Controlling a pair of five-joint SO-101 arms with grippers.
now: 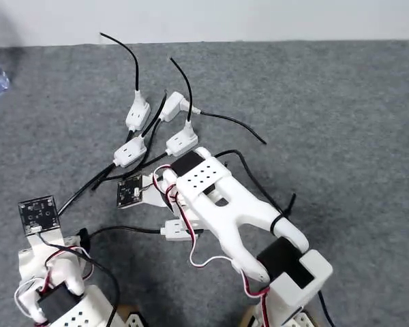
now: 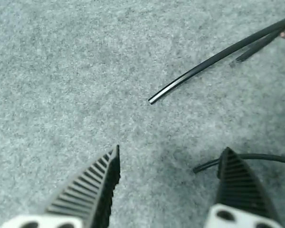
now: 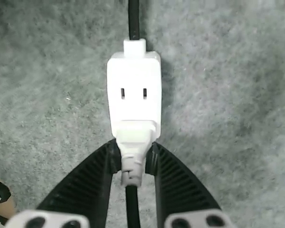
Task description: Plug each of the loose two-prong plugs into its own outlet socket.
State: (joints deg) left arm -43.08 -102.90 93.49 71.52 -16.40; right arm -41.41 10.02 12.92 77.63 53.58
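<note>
**Plug (image 3: 132, 134) gripped at the socket**

The right end effector (image 3: 132, 151) was closed narrowly on the white plug, with a ribbed finger (image 3: 97, 175) pressed against each side of its neck. The plug pointed straight ahead of the end effector. Its front end touched the near end of a white socket (image 3: 133, 88), and its prongs were hidden. Two slots on the socket's upper face stood unfilled. The plug cord (image 3: 132, 209) ran back between the fingers, and the socket cord (image 3: 133, 19) led on from the socket's far end. Both pieces lay on the grey table (image 3: 237, 95).

From above, the right arm (image 1: 232, 204) stretched over the middle of the table, with the socket just past its tip. A connector (image 1: 130, 152) lay well beyond that socket, and a second connector (image 1: 138, 113) and a third connector (image 1: 173, 107) lay farther ahead. A fourth connector (image 1: 176, 230) lay near these, toward the back of the table.

The left end effector (image 2: 171, 148) was spread wide over bare table, with nothing between its fingers. A cut cord end (image 2: 152, 99) lay ahead of it, apart from both fingertips. A thin cord (image 2: 204, 166) ran just beside one fingertip.
</note>
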